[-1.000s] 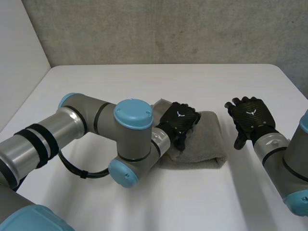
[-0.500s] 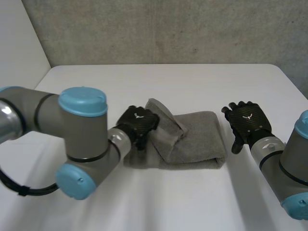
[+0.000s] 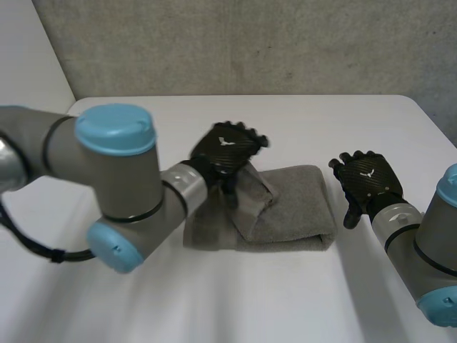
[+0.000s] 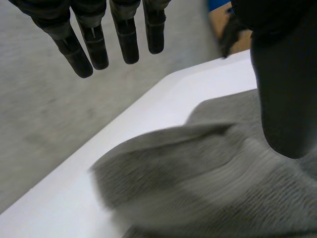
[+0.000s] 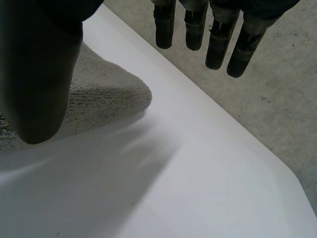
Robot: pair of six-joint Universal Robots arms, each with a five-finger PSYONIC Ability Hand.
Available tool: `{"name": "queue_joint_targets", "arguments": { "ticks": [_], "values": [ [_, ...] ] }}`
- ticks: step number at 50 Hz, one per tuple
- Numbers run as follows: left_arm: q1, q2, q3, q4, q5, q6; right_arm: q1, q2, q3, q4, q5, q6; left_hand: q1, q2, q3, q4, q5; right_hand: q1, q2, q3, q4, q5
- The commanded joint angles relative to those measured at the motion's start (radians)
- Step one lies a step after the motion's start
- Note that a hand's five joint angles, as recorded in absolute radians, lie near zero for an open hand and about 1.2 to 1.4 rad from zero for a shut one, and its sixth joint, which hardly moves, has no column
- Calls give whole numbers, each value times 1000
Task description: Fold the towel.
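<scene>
One towel [image 3: 293,207], grey terry, lies at the middle of the white bench [image 3: 235,300], already doubled into a thick band running 9 to 3 o'clock. Condition: the 3 o'clock end is neat and rounded. The 9 o'clock end is untidy, with a loose flap [image 3: 251,194] cocked up and creased across the top layer.

Two hands, black.
- Left hand [image 3: 227,146]: hangs over the towel's 10 o'clock corner, just above the flap. Its fingers [image 4: 126,42] are straight and spread, with the thumb apart from them and nothing between. The cloth lies under the palm; whether the thumb brushes it cannot be told.
- Right hand [image 3: 368,179]: sits at the towel's 3 o'clock, just beside the edge but apart from it. Its fingers [image 5: 218,44] are straight, relaxed and empty, and the towel's corner lies near the thumb.

Step in hand, by judgement: settling the 9 o'clock end so that the fold lies flat.

Handling advice:
- Bring the left hand down on the flap near its free edge and pinch the upper layer only.
- Draw that layer out until it lines up with the one below. A grip that takes both layers would likely drag the whole band.
- Terry is soft and clings to itself, so a flat press after release should help the crease hold.
- The right hand is well placed to pin the 3 o'clock end while the other pulls. Pressing flat rather than curled would spare the neat edge.

Containers: nil entered. The towel rests straight on the bench, with nothing on it.
</scene>
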Motion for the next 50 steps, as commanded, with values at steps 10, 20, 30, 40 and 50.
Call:
{"name": "queue_joint_targets", "arguments": {
  "ticks": [10, 20, 30, 40, 50],
  "values": [
    [-9, -330, 417, -271, 145, 137, -1, 19, 0, -1, -1, -53, -71, -65, -56, -70, -211, -49, -72, -67, -79, -59],
    [-6, -354, 456, -389, 141, 157, -1, 31, -6, -1, -1, -54, 84, 91, 100, 86, -55, -49, -72, -67, -79, -59],
    [26, -279, 399, -493, 37, 245, -1, 36, -5, -1, -1, -54, 334, 340, 349, 335, 194, -49, -72, -67, -79, -59],
    [64, -89, 180, -435, -13, 249, 0, 34, 0, 0, 1, -67, 340, 346, 355, 341, 200, -49, -72, -67, -79, -59],
    [156, 67, -115, -345, -24, 248, 8, 22, 12, -1, -4, -73, 319, 326, 334, 320, 180, -49, -72, -67, -79, -59]
  ]
}}
